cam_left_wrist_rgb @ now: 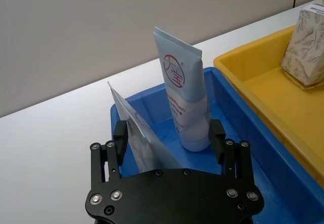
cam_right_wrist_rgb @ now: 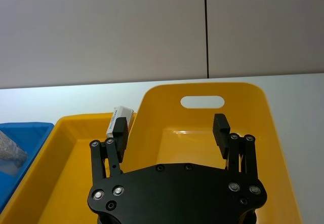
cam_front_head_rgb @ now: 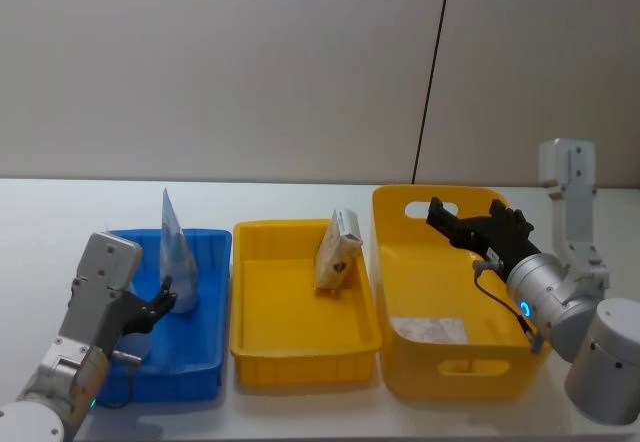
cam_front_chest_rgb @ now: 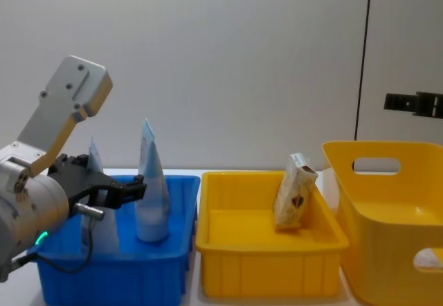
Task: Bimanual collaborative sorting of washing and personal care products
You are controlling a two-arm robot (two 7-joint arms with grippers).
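— Now, where are the products?
— A printed tube point(cam_left_wrist_rgb: 185, 97) and a nearer tube point(cam_left_wrist_rgb: 139, 143) stand crimped end up in the blue bin point(cam_left_wrist_rgb: 243, 122), ahead of the left gripper point(cam_left_wrist_rgb: 168, 133), its fingers point(cam_left_wrist_rgb: 120, 135) spread wide and empty. The carton point(cam_front_head_rgb: 338, 252) leans in the middle tray point(cam_front_head_rgb: 300, 347).
— And the right gripper point(cam_right_wrist_rgb: 170, 125)?
— Open, empty, over the tall yellow bin point(cam_right_wrist_rgb: 253, 112); the carton lies to its left, nearer this arm.
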